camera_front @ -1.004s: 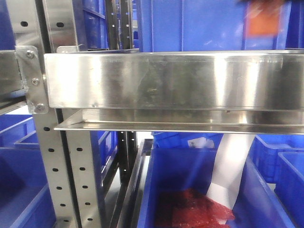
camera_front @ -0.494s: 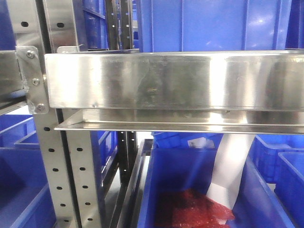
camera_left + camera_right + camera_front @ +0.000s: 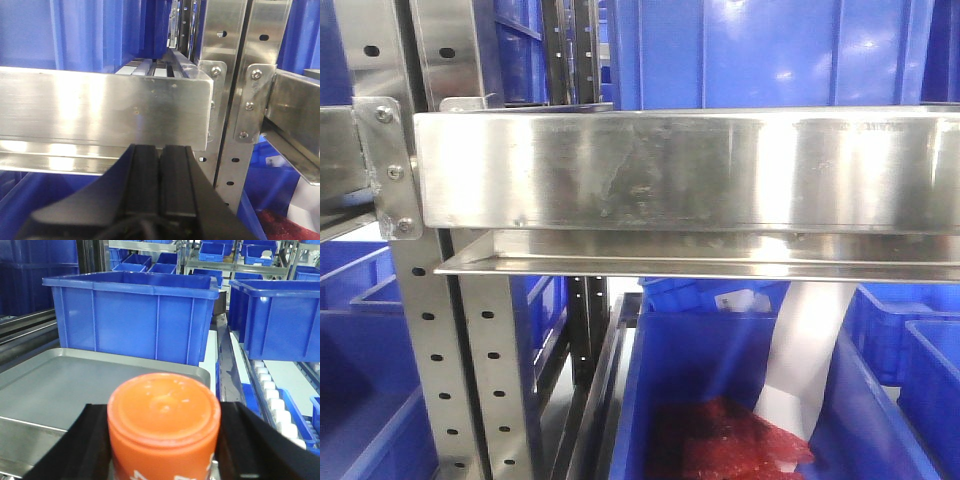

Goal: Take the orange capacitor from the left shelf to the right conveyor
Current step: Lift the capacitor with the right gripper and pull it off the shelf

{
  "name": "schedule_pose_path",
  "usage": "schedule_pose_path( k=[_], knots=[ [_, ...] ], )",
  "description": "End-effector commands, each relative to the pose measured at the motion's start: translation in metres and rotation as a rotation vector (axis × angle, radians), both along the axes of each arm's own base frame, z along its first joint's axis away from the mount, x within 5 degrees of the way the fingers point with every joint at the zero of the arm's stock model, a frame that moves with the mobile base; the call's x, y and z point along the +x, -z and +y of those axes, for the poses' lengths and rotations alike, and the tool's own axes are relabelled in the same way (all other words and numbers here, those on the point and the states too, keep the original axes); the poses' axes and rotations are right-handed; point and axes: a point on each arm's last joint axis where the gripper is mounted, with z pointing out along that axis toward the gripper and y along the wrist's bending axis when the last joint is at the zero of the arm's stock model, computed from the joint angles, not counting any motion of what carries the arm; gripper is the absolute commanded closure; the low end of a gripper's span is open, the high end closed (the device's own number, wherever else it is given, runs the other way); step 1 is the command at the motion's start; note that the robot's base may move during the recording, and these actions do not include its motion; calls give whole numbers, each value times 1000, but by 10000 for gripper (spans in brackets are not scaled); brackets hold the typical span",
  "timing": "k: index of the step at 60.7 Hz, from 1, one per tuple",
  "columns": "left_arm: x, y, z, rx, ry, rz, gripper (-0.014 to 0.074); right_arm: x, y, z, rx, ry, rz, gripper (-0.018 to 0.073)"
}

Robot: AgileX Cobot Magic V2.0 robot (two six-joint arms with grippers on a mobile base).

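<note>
The orange capacitor [image 3: 164,407] fills the bottom of the right wrist view, flat top towards the camera, with white print on its side. My right gripper [image 3: 163,415] is shut on it, with a black finger [image 3: 90,440] on each side. It hangs over the near end of the flat grey right conveyor. My left gripper [image 3: 160,150] is shut and empty, just in front of and below the left shelf's shiny front rail [image 3: 100,110]. The next rail [image 3: 680,170] to the right spans the front view. The right conveyor is in view.
A big blue bin [image 3: 130,315] stands behind the conveyor, another [image 3: 280,315] to its right beside white rollers [image 3: 275,405]. Perforated steel posts [image 3: 440,360] [image 3: 240,100] hold the shelf. Below the rail, a blue bin [image 3: 720,400] holds red material.
A blurred orange shape at the top right of the front view one second ago has left that view. The shelf and bins have not moved.
</note>
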Motion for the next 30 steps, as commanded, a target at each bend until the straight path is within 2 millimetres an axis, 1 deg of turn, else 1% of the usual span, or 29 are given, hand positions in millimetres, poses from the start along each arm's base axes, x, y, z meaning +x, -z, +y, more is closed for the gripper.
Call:
schedule_pose_path(
  k=[1, 30],
  knots=[
    [-1, -10, 1, -14, -4, -103, 723, 0, -16, 0, 0, -1, -104, 468],
    [-1, -10, 1, -14, -4, -103, 723, 0, -16, 0, 0, -1, -104, 472]
  ],
)
